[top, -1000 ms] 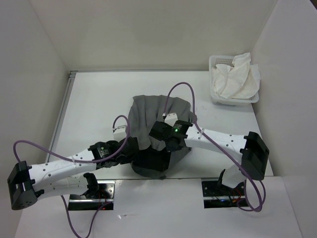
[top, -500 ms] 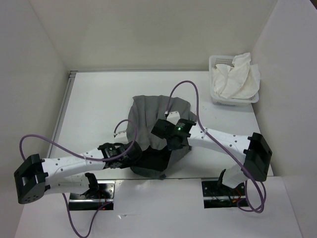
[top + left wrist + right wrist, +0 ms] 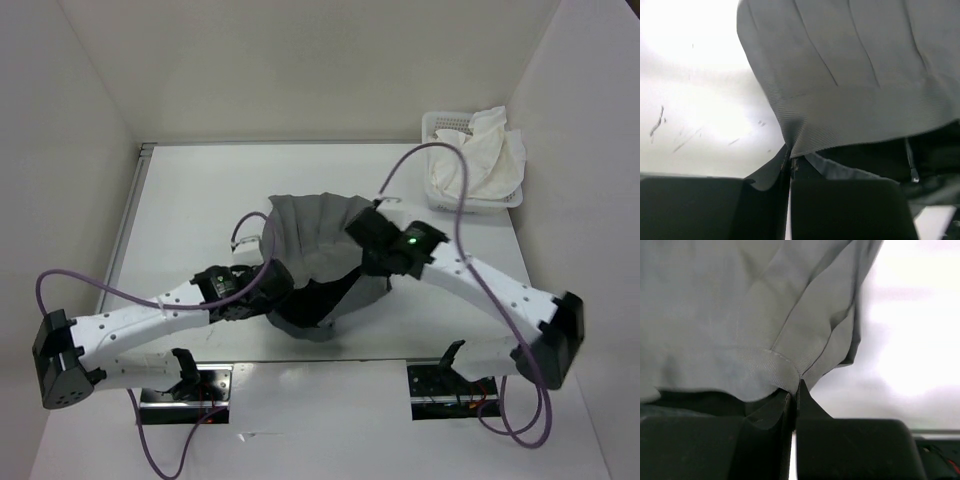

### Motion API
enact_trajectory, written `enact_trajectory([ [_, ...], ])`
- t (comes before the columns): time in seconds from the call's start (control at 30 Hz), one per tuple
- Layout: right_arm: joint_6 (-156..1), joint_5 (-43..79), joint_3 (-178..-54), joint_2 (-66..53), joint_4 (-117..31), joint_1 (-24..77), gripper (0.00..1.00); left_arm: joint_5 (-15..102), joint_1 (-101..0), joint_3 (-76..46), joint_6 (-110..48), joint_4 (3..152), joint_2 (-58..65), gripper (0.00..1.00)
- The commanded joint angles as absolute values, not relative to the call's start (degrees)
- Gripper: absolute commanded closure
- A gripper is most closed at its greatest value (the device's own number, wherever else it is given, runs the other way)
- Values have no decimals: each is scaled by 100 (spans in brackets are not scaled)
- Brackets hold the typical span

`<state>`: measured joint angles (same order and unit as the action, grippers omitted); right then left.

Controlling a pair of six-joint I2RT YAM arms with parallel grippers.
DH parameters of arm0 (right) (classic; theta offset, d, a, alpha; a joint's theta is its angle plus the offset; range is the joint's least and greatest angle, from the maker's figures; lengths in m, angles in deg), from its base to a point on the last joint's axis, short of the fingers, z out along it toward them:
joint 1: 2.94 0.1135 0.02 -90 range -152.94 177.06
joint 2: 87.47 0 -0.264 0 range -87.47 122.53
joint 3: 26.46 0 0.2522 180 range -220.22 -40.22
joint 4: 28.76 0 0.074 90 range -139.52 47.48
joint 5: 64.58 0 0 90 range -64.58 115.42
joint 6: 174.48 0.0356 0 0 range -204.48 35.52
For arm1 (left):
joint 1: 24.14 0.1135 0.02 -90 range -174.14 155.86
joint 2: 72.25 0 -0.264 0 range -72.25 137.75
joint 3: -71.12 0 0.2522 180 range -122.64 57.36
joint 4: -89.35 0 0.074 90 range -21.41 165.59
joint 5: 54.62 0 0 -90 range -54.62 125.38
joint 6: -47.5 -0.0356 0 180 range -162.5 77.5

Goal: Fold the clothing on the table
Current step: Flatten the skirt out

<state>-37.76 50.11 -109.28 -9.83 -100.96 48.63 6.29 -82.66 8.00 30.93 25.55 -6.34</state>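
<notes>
Clothing sits midway on the table, its hem pinched thinly in my left tool and right tool, both clamped tight, so uneven pulling could slip a corner free and skew the fold.

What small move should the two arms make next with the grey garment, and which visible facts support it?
Probably lift both hem ends together and carry them toward the far edge of the clothing. The left jaws and the right jaws are each shut on its ribbed hem, one at each side, while the rest lies wrinkled on the table.
</notes>
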Motion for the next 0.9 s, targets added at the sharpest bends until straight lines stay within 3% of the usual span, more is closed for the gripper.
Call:
enact_trajectory([
  [0.0, -3956, 4829, -10905, -2171, -9345, 3938, 99, -109, -7996, -106, 2511, 2040, -625, 100],
  [0.2, -4334, 3939, -10543, -3289, -9016, 2660, 100, -347, -7381, -539, 1764, 1986, -519, 100],
  [0.47, -4369, 3713, -10613, -3746, -8885, 2659, 100, 47, -6099, -987, 453, 2794, -931, 100],
  [0.7, -4835, 3141, -10666, -3667, -9279, 2659, 100, 400, -5754, -1813, -373, 2875, -870, 100],
  [0.87, -5546, 2814, -11508, -4045, -9280, 2659, 100, 1065, -5526, -2717, -979, 3093, -1072, 100],
])
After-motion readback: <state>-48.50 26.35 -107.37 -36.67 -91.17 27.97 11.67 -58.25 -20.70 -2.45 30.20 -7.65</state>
